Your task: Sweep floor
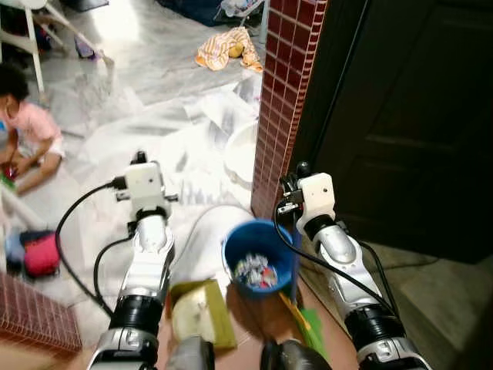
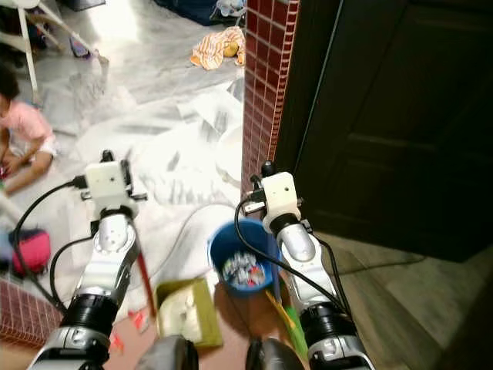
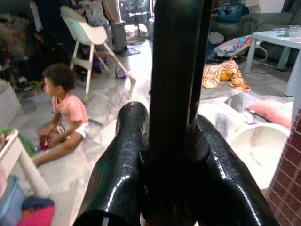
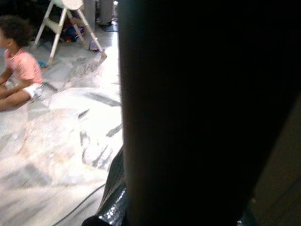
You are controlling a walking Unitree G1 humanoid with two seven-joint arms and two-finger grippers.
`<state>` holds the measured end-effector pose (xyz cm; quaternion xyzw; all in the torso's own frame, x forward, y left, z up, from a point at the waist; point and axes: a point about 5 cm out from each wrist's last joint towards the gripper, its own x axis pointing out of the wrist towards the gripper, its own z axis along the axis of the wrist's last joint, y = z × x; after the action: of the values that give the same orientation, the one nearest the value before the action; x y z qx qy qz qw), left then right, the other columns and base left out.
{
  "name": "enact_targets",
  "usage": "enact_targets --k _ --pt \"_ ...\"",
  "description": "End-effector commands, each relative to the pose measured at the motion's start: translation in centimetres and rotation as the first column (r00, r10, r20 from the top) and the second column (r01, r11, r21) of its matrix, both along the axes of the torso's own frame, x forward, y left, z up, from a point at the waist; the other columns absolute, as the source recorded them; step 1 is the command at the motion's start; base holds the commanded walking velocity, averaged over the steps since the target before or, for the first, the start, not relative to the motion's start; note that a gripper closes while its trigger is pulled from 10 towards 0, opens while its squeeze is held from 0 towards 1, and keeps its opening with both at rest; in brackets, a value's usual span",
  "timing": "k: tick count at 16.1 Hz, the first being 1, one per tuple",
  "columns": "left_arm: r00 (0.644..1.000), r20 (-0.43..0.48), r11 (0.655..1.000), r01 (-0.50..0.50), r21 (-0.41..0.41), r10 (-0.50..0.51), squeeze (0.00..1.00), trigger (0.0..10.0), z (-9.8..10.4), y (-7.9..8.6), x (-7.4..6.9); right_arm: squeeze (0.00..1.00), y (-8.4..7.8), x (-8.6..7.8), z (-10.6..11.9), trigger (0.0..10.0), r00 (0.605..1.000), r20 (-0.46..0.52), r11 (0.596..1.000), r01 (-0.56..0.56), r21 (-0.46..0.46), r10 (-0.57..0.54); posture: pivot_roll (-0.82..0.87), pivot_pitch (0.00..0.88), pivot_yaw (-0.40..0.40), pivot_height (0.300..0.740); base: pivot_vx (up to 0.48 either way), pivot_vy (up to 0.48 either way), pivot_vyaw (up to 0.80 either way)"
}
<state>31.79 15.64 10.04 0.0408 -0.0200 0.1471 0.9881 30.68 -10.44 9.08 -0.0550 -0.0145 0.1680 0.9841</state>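
My left gripper (image 1: 139,159) is raised over the white marble floor (image 1: 154,116). In the left wrist view its fingers (image 3: 117,160) are shut around a black handle (image 3: 176,70). A yellow-green dustpan (image 1: 202,312) lies below that arm, with a thin red stick (image 2: 145,277) beside it. My right gripper (image 1: 296,174) is in the air near the brick pillar (image 1: 281,100). In the right wrist view a thick dark broom handle (image 4: 188,117) stands close between its fingers (image 4: 110,207). Green broom bristles (image 1: 310,325) show by my right forearm. A blue bucket (image 1: 233,254) holding scraps stands between my arms.
A child (image 1: 27,127) sits on the floor at the far left near a pink bag (image 1: 40,253). A white basin (image 1: 243,150) and a cable (image 1: 192,231) lie ahead. A dark door (image 1: 408,116) is on the right. A striped cloth (image 1: 227,48) and a white chair (image 3: 91,35) are farther off.
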Motion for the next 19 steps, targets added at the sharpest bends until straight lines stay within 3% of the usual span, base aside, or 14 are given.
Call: enact_targets --k 1,8,11,13,16,19 --pt "1.0 0.025 1.0 -0.015 -0.004 0.015 0.0 10.0 0.8 0.3 0.2 0.0 0.6 -0.1 0.3 10.0 1.0 0.0 0.999 -0.007 0.032 0.007 -0.02 0.001 0.016 0.74 -0.431 0.0 0.0" --pt "1.0 0.014 1.0 -0.002 -0.004 0.002 0.0 10.0 0.7 -0.1 -0.2 0.0 0.9 0.0 0.7 10.0 1.0 0.007 0.998 0.0 0.063 -0.001 -0.02 0.012 0.021 0.74 -0.403 0.0 0.0" --pt "1.0 0.014 1.0 0.003 0.011 -0.003 0.0 10.0 0.6 0.3 -0.7 0.0 0.6 -0.1 1.0 10.0 1.0 0.023 0.999 0.006 0.052 -0.007 -0.02 0.01 0.025 0.74 0.0 0.0 0.0" --pt "0.999 0.038 0.998 0.02 0.052 -0.022 0.0 10.0 1.0 1.0 -1.4 0.0 -0.1 -0.1 1.3 10.0 0.998 0.046 0.999 0.029 0.036 -0.03 -0.02 0.012 0.03 0.74 0.0 0.0 0.0" --pt "0.999 0.031 0.999 -0.011 0.034 0.01 0.0 10.0 -0.1 2.1 -2.9 0.0 -0.8 -0.4 1.0 10.0 0.997 0.054 0.999 0.049 0.019 -0.05 -0.01 0.0 0.033 0.74 0.0 0.0 0.0" --pt "0.999 -0.027 0.999 -0.028 0.023 0.028 0.0 10.0 -1.6 2.7 -4.0 0.0 -0.3 -0.1 1.9 10.0 0.994 0.105 1.0 0.013 -0.016 -0.011 0.01 0.0 0.013 0.74 0.0 0.0 0.8"
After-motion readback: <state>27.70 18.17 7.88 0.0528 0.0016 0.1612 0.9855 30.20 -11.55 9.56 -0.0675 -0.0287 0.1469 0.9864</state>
